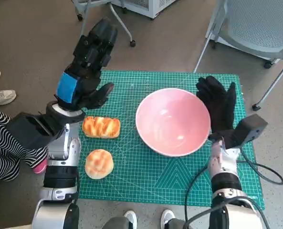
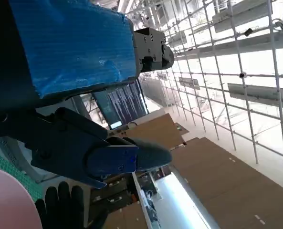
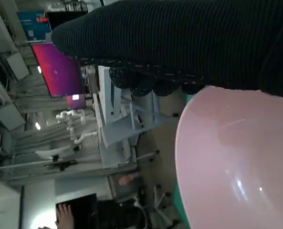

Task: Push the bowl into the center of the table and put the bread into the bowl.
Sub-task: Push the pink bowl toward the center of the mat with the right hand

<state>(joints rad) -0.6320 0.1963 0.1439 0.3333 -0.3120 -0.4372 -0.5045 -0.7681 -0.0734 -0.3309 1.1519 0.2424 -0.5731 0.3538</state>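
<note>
Even, soft overhead light; wrist views glare bright (perhaps overexposed), edges bending slightly.

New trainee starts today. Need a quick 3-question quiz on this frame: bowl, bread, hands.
1. True or false: a piece of bread already lies in the pink bowl.
2. Multiple choice: where is the right hand? A) against the bowl's outer rim, on the side away from the bread; B) flat on the green mat by the round bun; C) inside the bowl.
3. Fill in: the left hand is raised above the mat and holds ______.

Key
1. False: the bowl is empty; the long loaf and the round bun both lie on the mat beside it.
2. A
3. nothing
</note>
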